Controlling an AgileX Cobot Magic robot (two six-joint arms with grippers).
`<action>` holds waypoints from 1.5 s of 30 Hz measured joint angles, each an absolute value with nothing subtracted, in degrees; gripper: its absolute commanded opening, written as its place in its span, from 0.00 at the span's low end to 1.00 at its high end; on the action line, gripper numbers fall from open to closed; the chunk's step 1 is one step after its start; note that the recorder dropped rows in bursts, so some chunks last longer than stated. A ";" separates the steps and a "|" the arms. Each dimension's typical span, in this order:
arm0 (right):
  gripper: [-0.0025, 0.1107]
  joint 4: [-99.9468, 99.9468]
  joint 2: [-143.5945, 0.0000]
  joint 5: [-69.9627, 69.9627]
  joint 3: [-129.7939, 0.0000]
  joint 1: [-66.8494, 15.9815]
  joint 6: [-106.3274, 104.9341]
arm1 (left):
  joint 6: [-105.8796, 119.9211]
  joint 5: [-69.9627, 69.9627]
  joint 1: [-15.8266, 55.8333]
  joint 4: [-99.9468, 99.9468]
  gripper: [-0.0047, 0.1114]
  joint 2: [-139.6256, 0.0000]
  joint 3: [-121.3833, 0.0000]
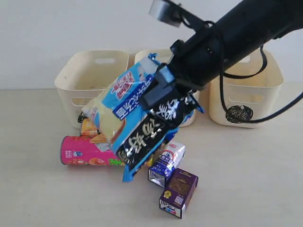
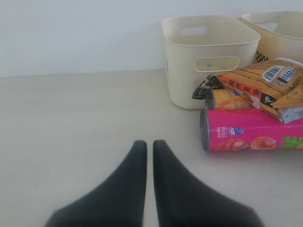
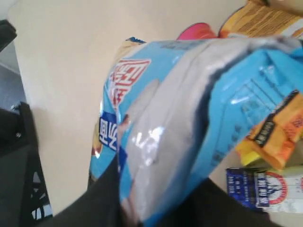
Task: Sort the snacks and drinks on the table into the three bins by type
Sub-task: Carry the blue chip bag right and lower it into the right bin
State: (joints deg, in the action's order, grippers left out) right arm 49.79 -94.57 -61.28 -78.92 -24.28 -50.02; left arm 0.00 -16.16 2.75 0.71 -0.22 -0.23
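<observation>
My right pincer (image 1: 158, 92) is clenched on the blue, black and white foil bag (image 1: 128, 109), holding it up in the air above the middle of the tabletop (image 1: 246, 179). The bag hangs tilted, its lower end over the other snacks. In my right wrist view it fills about half the picture, with my dark fingers (image 3: 106, 198) on either side of its crumpled top.

My left pincer (image 2: 147, 146) is clenched on nothing, its two black tips pressed together well above the bare tabletop.

Under the raised bag, the pink chip tube (image 1: 85, 151) lies on its side. The yellow chip tube (image 2: 229, 100) lies just behind it, toward the far edge, and the orange foil bag (image 2: 265, 85) rests across both tubes. The blue-and-white carton (image 1: 168, 161) lies beside the pink tube, and the dark purple carton (image 1: 180, 191) touches it on the side toward the near edge.

The three cream bins (image 1: 90, 71) stand in a row along the far edge of the tabletop. I cannot tell whether any holds anything.
</observation>
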 measured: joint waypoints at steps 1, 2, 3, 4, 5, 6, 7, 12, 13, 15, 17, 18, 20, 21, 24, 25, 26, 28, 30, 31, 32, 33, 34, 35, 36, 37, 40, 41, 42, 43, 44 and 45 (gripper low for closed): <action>0.02 49.79 -94.57 -61.28 -79.66 -23.18 -49.70 | 0.00 -16.16 2.75 0.71 0.07 -0.22 -0.23; 0.02 49.79 -94.57 -61.28 -80.40 -22.05 -49.23 | 0.00 -16.16 2.75 0.71 0.07 -0.22 -0.23; 0.02 49.79 -94.57 -61.28 -80.96 -20.88 -48.96 | 0.00 -16.16 2.75 0.71 0.07 -0.22 -0.23; 0.02 49.79 -94.57 -61.28 -81.76 -19.68 -48.80 | 0.00 -16.16 2.75 0.83 0.07 -0.22 -0.23; 0.02 49.79 -94.57 -61.28 -82.26 -18.41 -48.71 | 0.00 -16.16 2.75 0.83 0.07 -0.22 -0.23; 0.02 49.79 -94.57 -61.28 -82.76 -17.35 -48.48 | 0.00 -16.16 2.75 0.83 0.07 -0.22 -0.23; 0.02 49.79 -94.57 -61.30 -83.45 -15.72 -48.30 | 0.00 -16.16 2.75 0.83 0.07 -0.22 -0.23; 0.02 49.79 -94.57 -59.41 -85.24 -9.75 -47.61 | 0.00 -16.16 2.75 0.83 0.07 -0.22 -0.23; 0.02 49.79 -94.57 -58.73 -85.40 -8.53 -47.63 | 0.00 -16.16 2.75 0.83 0.07 -0.22 -0.23; 0.02 49.79 -94.57 -56.43 -85.65 -6.20 -47.48 | 0.00 -16.16 2.75 0.83 0.07 -0.22 -0.23; 0.02 49.79 -94.57 -54.02 -85.65 -4.31 -47.48 | 0.00 -16.16 2.75 0.83 0.07 -0.22 -0.23; 0.02 49.79 -94.57 -52.55 -85.65 -3.33 -47.48 | 0.00 -16.16 2.75 0.83 0.07 -0.22 -0.23; 0.02 49.79 -94.57 -49.19 -85.65 -1.82 -47.48 | 0.00 -16.16 2.75 0.83 0.07 -0.22 -0.23; 0.02 49.79 -94.57 -47.33 -85.65 -1.13 -47.48 | 0.00 -16.16 2.75 0.83 0.07 -0.22 -0.23; 0.02 49.87 -94.57 -41.73 -85.65 0.18 -47.48 | 0.00 -16.16 2.75 0.83 0.07 -0.22 -0.23; 0.02 49.87 -94.68 -39.76 -85.78 0.50 -47.65 | 0.00 -16.16 2.75 0.83 0.07 -0.22 -0.23; 0.02 49.87 -94.82 -37.73 -85.91 0.59 -47.91 | 0.00 -16.16 2.75 0.83 0.07 -0.22 -0.23; 0.02 50.00 -95.56 -34.25 -86.04 0.63 -48.68 | 0.00 -16.16 2.75 0.83 0.07 -0.22 -0.23; 0.02 50.24 -96.69 -30.90 -86.04 0.63 -49.49 | 0.00 -16.16 2.75 0.83 0.07 -0.22 -0.23; 0.02 50.34 -97.46 -29.34 -86.04 0.63 -49.77 | 0.00 -16.16 2.75 0.83 0.07 -0.22 -0.23; 0.02 50.35 -98.29 -27.61 -86.04 0.63 -50.28 | 0.00 -16.16 2.75 0.83 0.07 -0.22 -0.23; 0.02 50.35 -98.99 -26.19 -86.04 0.63 -50.54 | 0.00 -16.16 2.75 0.83 0.07 -0.22 -0.23; 0.02 50.35 -99.94 -24.30 -86.04 0.63 -50.84 | 0.00 -16.16 2.75 0.83 0.07 -0.22 -0.23; 0.02 50.35 -100.91 -22.54 -86.04 0.63 -50.97 | 0.00 -16.16 2.75 0.83 0.07 -0.22 -0.23; 0.02 50.35 -101.71 -21.08 -86.04 0.63 -51.57 | 0.00 -16.16 2.75 0.83 0.07 -0.22 -0.23; 0.02 50.35 -102.70 -19.31 -86.04 0.63 -52.12 | 0.00 -16.16 2.75 0.83 0.07 -0.22 -0.23; 0.02 50.47 -105.60 -14.36 -86.04 0.63 -53.42 | 0.00 -16.16 2.75 0.83 0.07 -0.22 -0.23; 0.02 50.47 -106.65 -13.01 -86.04 0.63 -53.86 | 0.00 -16.16 2.75 0.83 0.07 -0.22 -0.23; 0.02 50.47 -107.71 -11.98 -86.04 0.63 -54.30 | 0.00 -16.16 2.75 0.83 0.07 -0.22 -0.23; 0.02 50.47 -108.80 -10.55 -86.04 0.63 -54.91 | 0.00 -16.16 2.75 0.83 0.07 -0.22 -0.23; 0.02 50.61 -109.91 -9.72 -86.18 0.63 -55.18 | 0.00 -16.16 2.75 0.83 0.07 -0.22 -0.23; 0.02 50.61 -110.87 -9.11 -86.31 0.63 -55.30 | 0.00 -16.16 2.75 0.83 0.07 -0.22 -0.23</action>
